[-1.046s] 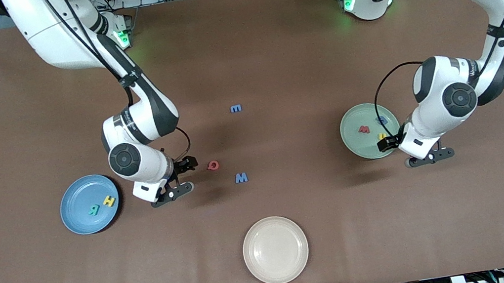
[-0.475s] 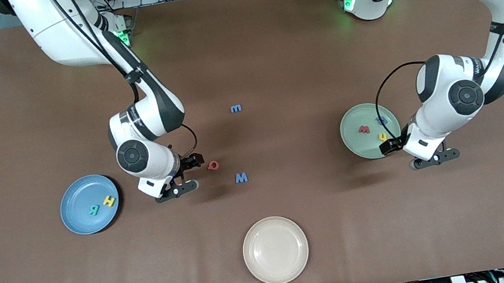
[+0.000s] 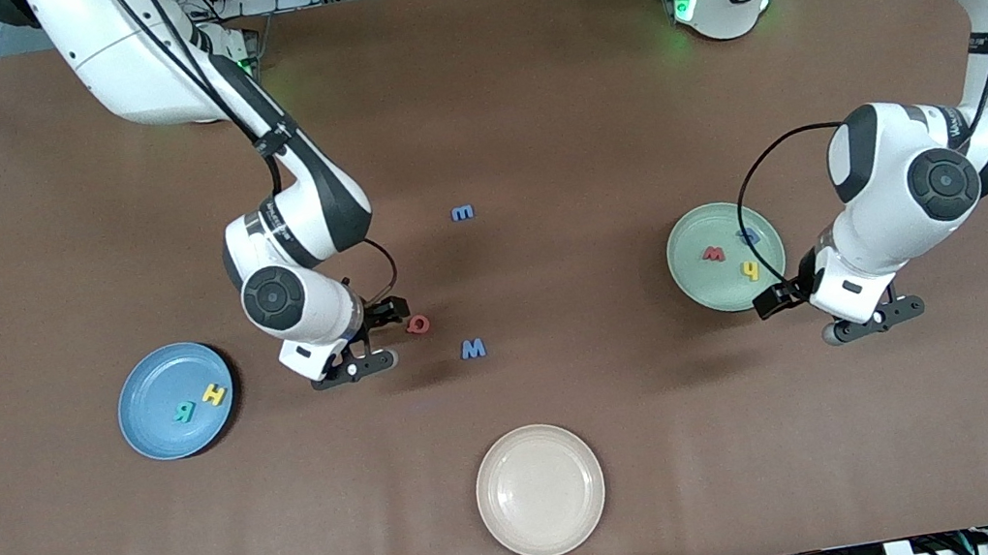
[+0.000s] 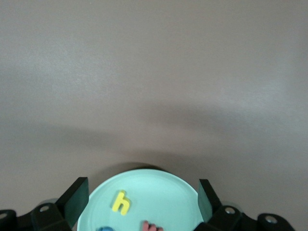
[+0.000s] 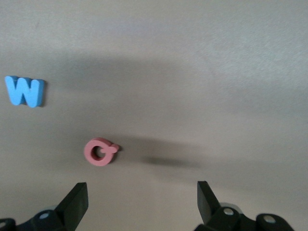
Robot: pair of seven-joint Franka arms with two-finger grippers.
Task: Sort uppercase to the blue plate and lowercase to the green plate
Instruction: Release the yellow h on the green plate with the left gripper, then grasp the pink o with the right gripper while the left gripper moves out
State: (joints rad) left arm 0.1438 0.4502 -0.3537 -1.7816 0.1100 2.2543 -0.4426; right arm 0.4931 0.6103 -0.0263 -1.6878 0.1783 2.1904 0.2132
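The blue plate (image 3: 147,393) holds a yellow H (image 3: 214,394) and a teal R (image 3: 185,412). On the green plate (image 3: 698,281) (image 4: 166,195) lie a red w (image 3: 713,254) (image 4: 151,226), a blue a (image 3: 748,235) and a yellow h (image 3: 749,270) (image 4: 121,202). A red Q (image 3: 417,325) (image 5: 100,152), a blue W (image 3: 472,348) (image 5: 25,91) and a small blue m (image 3: 463,213) rest on the bare table. My right gripper (image 3: 380,338) (image 5: 140,197) hangs open and empty beside the Q, on its blue-plate side. My left gripper (image 3: 808,316) (image 4: 142,193) is open and empty at the green plate's rim.
A cream plate (image 3: 540,490) sits near the table's front edge, nearer to the camera than the W. The brown table between the plates is otherwise bare.
The right gripper has moved closer to the red Q. The left gripper has drawn back off the green plate, uncovering the yellow h. No letter has moved.
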